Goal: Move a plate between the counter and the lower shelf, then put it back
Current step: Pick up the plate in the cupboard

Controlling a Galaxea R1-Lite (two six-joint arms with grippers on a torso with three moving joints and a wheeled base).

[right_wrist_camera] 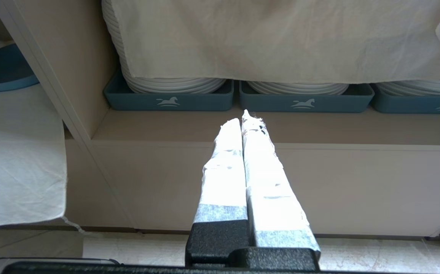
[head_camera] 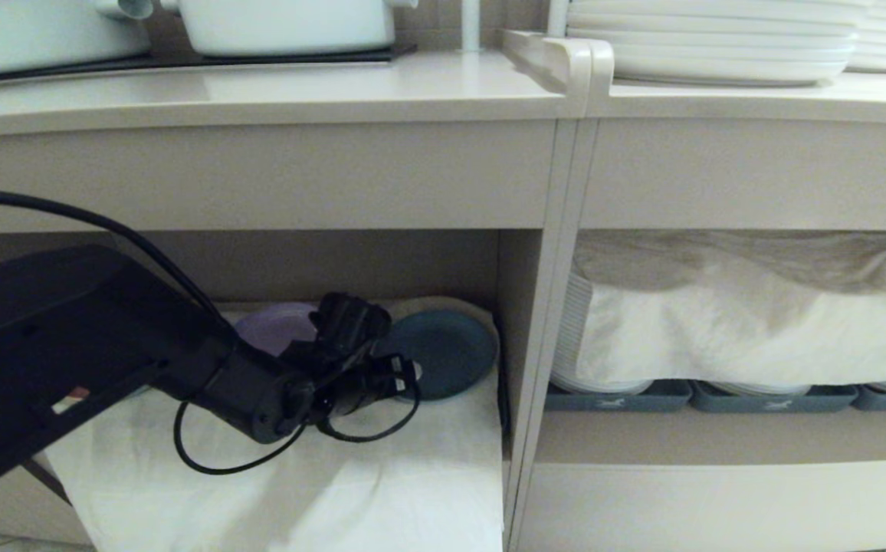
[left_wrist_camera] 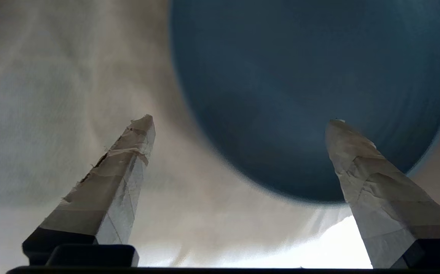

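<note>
The dark blue plate (head_camera: 447,349) lies flat on the white cloth (head_camera: 382,475) in the lower shelf (head_camera: 518,307), at its right side. My left gripper (head_camera: 406,374) reaches into that cubby at the plate's near left edge. In the left wrist view the plate (left_wrist_camera: 311,95) fills the space ahead, and my left gripper (left_wrist_camera: 241,120) is open, with one taped finger (left_wrist_camera: 376,182) over the plate's edge and the other over bare cloth. Nothing is gripped. My right gripper (right_wrist_camera: 244,118) is shut and empty, parked low before the other compartment. The counter (head_camera: 259,92) runs above.
A purple plate (head_camera: 274,326) sits behind my left wrist in the same cubby. White pots (head_camera: 282,27) stand on the counter, and stacked white plates (head_camera: 711,46) on the adjoining top. The right compartment holds blue-grey trays (right_wrist_camera: 170,101) of white plates under a cloth (head_camera: 749,314).
</note>
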